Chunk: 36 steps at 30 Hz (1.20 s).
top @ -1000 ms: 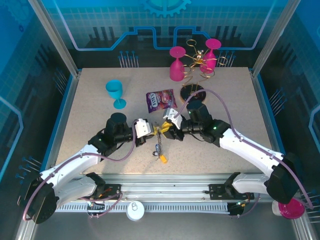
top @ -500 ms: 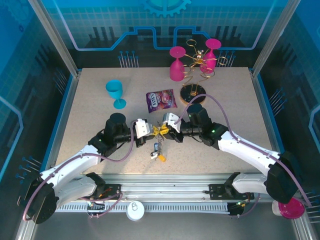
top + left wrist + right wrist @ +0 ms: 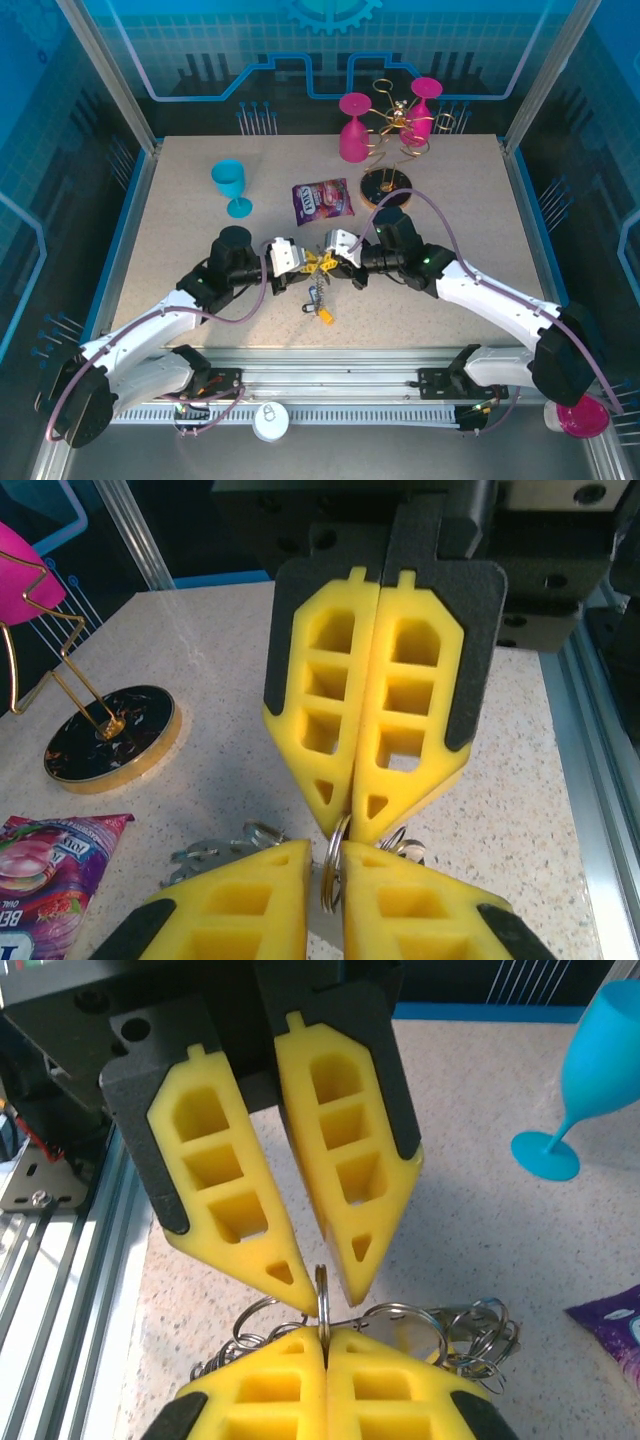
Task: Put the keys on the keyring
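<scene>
My right gripper (image 3: 322, 1340) is clenched on the keyring (image 3: 322, 1298), which stands edge-on at centre frame. My left gripper (image 3: 325, 858) meets it tip to tip, jaws slightly parted around the ring. The keys (image 3: 318, 302) lie just beneath.

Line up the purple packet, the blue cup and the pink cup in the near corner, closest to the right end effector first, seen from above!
1. Purple packet, just beyond the right end effector.
2. Blue cup, back left.
3. Pink cup, near right corner.
</scene>
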### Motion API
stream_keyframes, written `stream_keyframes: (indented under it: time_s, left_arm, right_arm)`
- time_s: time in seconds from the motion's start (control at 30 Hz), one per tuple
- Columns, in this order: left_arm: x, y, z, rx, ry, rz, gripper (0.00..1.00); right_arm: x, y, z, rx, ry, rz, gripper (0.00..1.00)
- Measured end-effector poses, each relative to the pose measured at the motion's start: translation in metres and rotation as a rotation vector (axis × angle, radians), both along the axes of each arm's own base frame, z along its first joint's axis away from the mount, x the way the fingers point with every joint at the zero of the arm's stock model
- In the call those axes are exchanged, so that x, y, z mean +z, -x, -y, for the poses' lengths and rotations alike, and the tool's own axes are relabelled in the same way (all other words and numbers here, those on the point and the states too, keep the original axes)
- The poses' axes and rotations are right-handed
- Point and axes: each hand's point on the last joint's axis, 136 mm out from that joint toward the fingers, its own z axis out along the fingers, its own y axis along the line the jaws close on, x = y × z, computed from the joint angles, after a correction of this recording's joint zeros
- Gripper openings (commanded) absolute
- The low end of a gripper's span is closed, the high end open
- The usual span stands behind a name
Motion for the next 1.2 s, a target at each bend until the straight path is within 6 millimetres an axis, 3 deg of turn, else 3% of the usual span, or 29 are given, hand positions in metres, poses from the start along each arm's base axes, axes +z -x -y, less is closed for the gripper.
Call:
stream_keyframes:
  time_s: [0.2,0.33,0.4,0.5,0.57,0.67,0.87,1.03,1.2]
  left_arm:
    - [0.003,-0.003,-0.001,-0.003,-0.049,0.01,0.1]
    - [-0.003,-0.003,0.0,-0.009,-0.077,-0.007,0.09]
    - [-0.006,-0.002,-0.001,-0.014,-0.087,-0.013,0.0]
    - [-0.008,-0.001,-0.001,-0.016,-0.094,-0.021,0.0]
    - [-0.007,-0.001,-0.001,-0.015,-0.091,-0.017,0.0]
    - [-0.004,-0.001,-0.002,-0.011,-0.076,0.004,0.0]
    - [-0.001,0.0,-0.002,0.004,-0.03,0.011,0.0]
    - [0.008,-0.002,0.0,0.017,0.014,0.012,0.0]
    - [0.013,-0.003,0.001,0.021,0.038,0.008,0.0]
  right_arm:
    - [0.01,-0.004,-0.004,0.031,0.125,0.029,0.0]
    - [0.005,-0.002,-0.004,0.048,0.192,0.028,0.0]
    - [0.003,-0.002,-0.005,0.055,0.216,0.025,0.0]
    - [0.001,-0.002,-0.005,0.058,0.23,0.02,0.01]
    - [0.001,-0.004,-0.005,0.037,0.221,0.009,0.21]
    - [0.004,-0.012,0.001,-0.036,0.166,-0.002,0.31]
    - [-0.001,-0.011,0.024,-0.153,0.058,-0.015,0.32]
    - [-0.014,-0.005,0.024,-0.17,0.028,-0.049,0.33]
    - [-0.004,-0.01,0.017,-0.174,-0.018,-0.029,0.33]
